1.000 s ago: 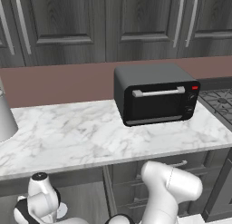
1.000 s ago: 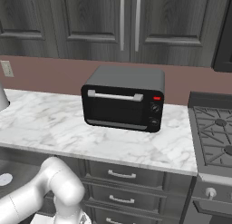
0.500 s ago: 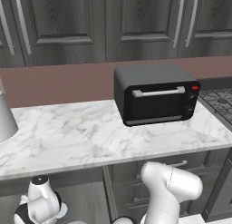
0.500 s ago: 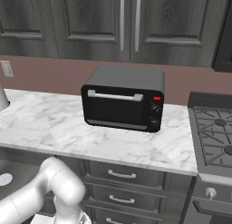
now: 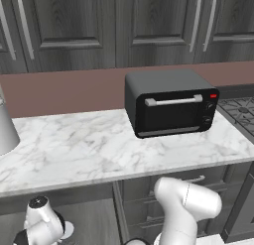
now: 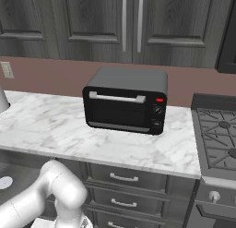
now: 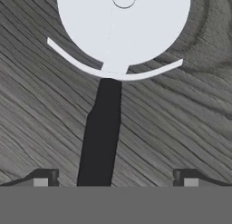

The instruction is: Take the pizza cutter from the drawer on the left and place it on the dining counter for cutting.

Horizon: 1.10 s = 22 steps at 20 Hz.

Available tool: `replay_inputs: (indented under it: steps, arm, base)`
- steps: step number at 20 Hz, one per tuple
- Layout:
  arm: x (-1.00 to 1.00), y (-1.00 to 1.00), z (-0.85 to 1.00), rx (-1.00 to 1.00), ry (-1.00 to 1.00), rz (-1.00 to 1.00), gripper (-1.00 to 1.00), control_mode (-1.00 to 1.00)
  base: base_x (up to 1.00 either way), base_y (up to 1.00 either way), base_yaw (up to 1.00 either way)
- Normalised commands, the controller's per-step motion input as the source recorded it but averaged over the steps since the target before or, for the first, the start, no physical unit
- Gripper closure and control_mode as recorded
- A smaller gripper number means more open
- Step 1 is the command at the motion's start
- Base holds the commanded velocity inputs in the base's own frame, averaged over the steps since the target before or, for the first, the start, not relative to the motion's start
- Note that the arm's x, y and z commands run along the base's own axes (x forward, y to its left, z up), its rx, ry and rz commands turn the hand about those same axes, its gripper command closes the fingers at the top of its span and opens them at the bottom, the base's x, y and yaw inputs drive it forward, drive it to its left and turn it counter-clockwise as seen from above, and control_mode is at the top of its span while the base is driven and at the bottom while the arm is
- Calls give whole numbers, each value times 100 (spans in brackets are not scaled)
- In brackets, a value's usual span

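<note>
A white marble table (image 5: 89, 150) with grey veins runs across the kitchen, backed by a reddish-brown wall strip and dark grey wood-grain wall cabinets (image 6: 133, 24) with long silver handles. One black toaster oven (image 5: 171, 102) stands on it toward the right, door shut, with a silver bar handle and a red light at its upper right corner. A gas stove (image 6: 219, 137) sits just right of the table. Below the top, three dark drawer fronts (image 6: 124, 178) with curved silver handles are stacked one under another in the right base view.

The white arm (image 5: 186, 209) bends low in front of the table, its elbow raised and the forearm dropping out of the bottom of both base views.

In the hand view the hand (image 7: 115, 180) points straight at a dark grey wood-grain surface (image 7: 190, 109), fingers spread wide, nothing gripped between them. One pizza cutter (image 7: 106, 123) lies flat on that surface, black handle running toward the hand and lying between the two fingertips (image 7: 43, 178) but nearer the left one, round silvery wheel at the far end with a curved guard across its base.
</note>
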Motion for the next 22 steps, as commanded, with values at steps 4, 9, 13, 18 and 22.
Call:
replay_inputs:
  steps: [4, 9, 13, 18, 22]
  arm:
    - [11, 0, 0, -9, 5, -2, -100, -100]
    - [16, 0, 0, -6, 5, 0, -100, -100]
    - [13, 0, 0, -3, 6, 0, -100, -100]
    - [0, 0, -1, 0, 4, 0, -100, -100]
    - [0, 0, -14, 0, 2, 0, -100, -100]
  base:
    - [0, 0, 0]
    - [0, 0, 0]
    - [0, 0, 0]
    - [0, 0, 0]
    - [0, 0, 0]
